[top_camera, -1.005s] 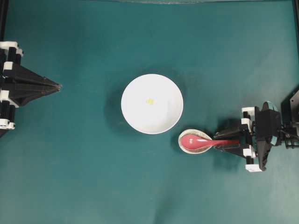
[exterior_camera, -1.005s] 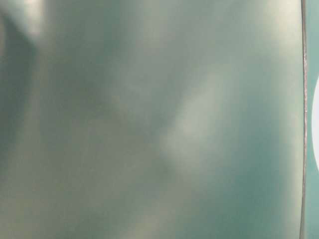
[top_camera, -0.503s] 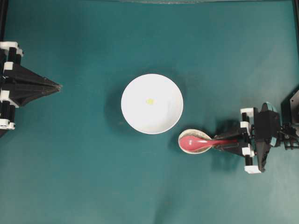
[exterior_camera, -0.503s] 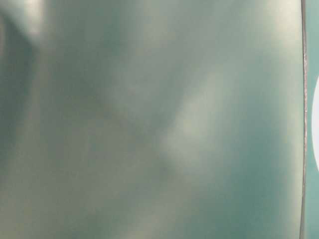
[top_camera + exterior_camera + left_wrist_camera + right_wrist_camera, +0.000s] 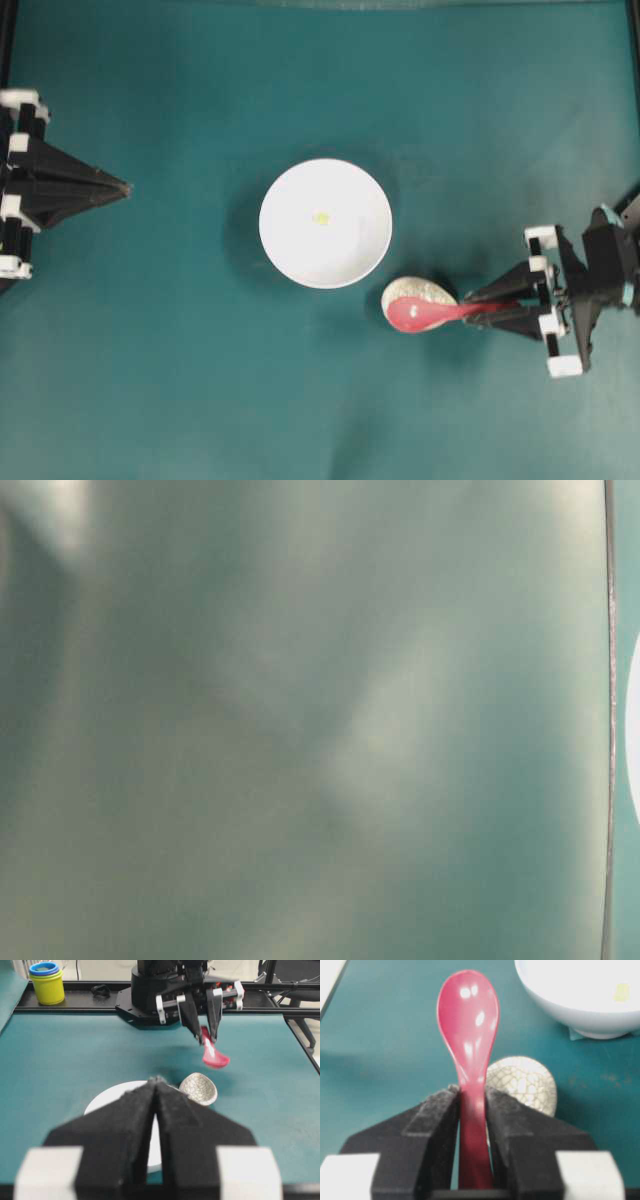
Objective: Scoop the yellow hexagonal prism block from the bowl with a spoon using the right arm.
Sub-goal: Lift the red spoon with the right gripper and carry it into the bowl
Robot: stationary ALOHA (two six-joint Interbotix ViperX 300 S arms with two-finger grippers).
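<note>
The white bowl (image 5: 325, 222) sits mid-table with the tiny yellow block (image 5: 320, 217) inside it; the block also shows in the right wrist view (image 5: 621, 992). My right gripper (image 5: 478, 309) is shut on the handle of the pink-red spoon (image 5: 415, 316), which it holds lifted with the scoop over the speckled dish (image 5: 412, 294). In the right wrist view the spoon (image 5: 468, 1020) sticks out ahead of the gripper (image 5: 472, 1094), above the dish (image 5: 522, 1081). My left gripper (image 5: 125, 186) is shut and empty at the far left; its tips (image 5: 156, 1081) point at the bowl (image 5: 107, 1100).
Stacked yellow and blue cups (image 5: 46, 981) stand at the table's far corner in the left wrist view. The table-level view is a blurred teal surface with only a white sliver (image 5: 633, 745) of the bowl at the right edge.
My right gripper has drawn back to the right and lifted the spoon out of the speckled dish. The left arm has not moved.
</note>
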